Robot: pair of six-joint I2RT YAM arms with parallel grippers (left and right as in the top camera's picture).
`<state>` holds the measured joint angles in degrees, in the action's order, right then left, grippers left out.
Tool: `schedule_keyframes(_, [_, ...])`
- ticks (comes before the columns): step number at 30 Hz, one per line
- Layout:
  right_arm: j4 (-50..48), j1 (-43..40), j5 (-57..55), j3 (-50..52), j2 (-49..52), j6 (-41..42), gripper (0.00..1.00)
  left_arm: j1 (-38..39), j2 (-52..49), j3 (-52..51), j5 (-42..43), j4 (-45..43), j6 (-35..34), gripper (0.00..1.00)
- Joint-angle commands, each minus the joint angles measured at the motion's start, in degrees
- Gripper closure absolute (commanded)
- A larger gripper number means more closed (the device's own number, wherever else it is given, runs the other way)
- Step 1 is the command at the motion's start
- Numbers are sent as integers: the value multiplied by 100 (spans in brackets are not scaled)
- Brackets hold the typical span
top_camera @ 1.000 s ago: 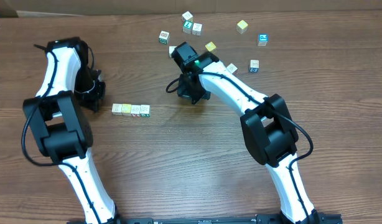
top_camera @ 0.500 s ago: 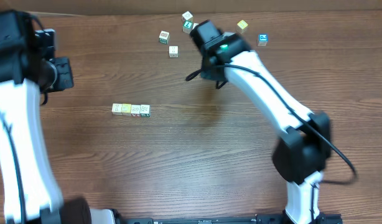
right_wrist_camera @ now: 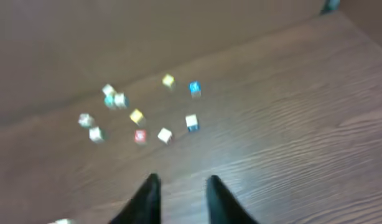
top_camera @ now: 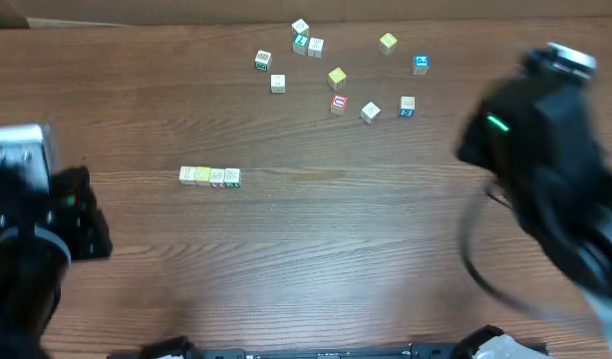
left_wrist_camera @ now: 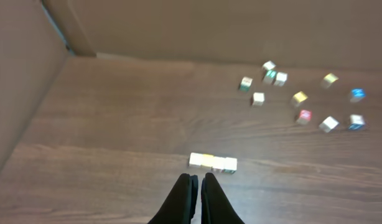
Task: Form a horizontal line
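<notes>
Horizontal line (top_camera: 210,177); scattered cubes (top_camera: 337,77) well apart.

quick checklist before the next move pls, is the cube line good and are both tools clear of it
1. Cube row has four cubes side by side with no visible gaps: ok
2. Row runs level, left to right, in the overhead view: ok
3. Left tool is shut with nothing between its fingers, short of the row: ok
4. Right tool is open and empty, above bare wood: ok
5. Loose cubes sit well apart from the row, none touching it: ok
6. Which way the row's printed faces point: cannot tell, too small and blurred
</notes>
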<state>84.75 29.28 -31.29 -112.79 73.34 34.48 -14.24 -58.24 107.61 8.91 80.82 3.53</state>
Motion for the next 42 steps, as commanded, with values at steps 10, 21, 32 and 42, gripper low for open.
schedule_keyframes(10, [352,-7,-232,-96,-1379,-48,0,2,446,11,337,455,96,1])
schedule_keyframes(21, [1226,-7,-164,-76,-1388,-46,0,2,444,11,313,470,96,0])
schedule_keyframes(32, [1226,-4,-164,-76,-1388,-46,0,2,446,11,313,472,96,0])
schedule_keyframes(42, [525,-1456,245,59,-1705,-48,0,2,446,11,313,470,96,1])
